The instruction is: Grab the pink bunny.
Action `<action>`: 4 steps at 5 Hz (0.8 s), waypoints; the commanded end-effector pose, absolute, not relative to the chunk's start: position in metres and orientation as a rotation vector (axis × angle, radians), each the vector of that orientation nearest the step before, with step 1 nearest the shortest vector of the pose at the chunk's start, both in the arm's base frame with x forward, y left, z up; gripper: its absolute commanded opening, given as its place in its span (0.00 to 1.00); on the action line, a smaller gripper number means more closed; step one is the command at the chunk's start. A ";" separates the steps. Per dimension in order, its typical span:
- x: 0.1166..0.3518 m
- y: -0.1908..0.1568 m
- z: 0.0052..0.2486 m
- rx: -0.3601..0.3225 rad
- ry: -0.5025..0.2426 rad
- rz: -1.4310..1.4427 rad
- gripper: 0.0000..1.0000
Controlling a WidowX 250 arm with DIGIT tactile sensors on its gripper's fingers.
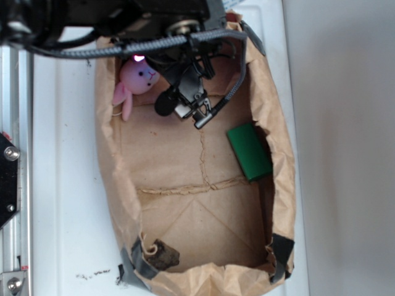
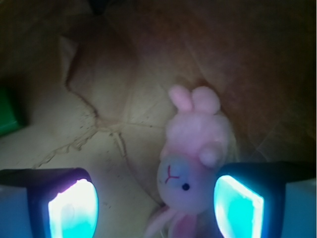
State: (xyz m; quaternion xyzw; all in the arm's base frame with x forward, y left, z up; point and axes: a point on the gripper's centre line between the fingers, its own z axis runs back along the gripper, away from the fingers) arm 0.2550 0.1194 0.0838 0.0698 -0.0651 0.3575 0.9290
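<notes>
The pink bunny (image 1: 138, 79) lies in the far left corner of an open brown paper bag (image 1: 111, 172), ears drooping toward the left wall. My gripper (image 1: 185, 102) hangs just right of it in the exterior view. In the wrist view the pink bunny (image 2: 190, 171) lies between my two glowing pads, its head close against the right pad (image 2: 237, 206) and well apart from the left pad (image 2: 74, 210). The gripper (image 2: 156, 208) is open and nothing is held.
A green rectangular block (image 1: 249, 151) leans on the bag's right wall; its edge shows as the green block (image 2: 9, 111) at the left of the wrist view. A dark scrap (image 1: 162, 254) lies in the near left corner. The bag's walls stand close around the bunny.
</notes>
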 end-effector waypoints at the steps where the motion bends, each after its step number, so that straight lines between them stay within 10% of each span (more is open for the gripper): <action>1: 0.257 0.114 0.081 0.287 -0.184 0.706 1.00; 4: 0.256 0.118 0.033 0.287 -0.156 0.701 1.00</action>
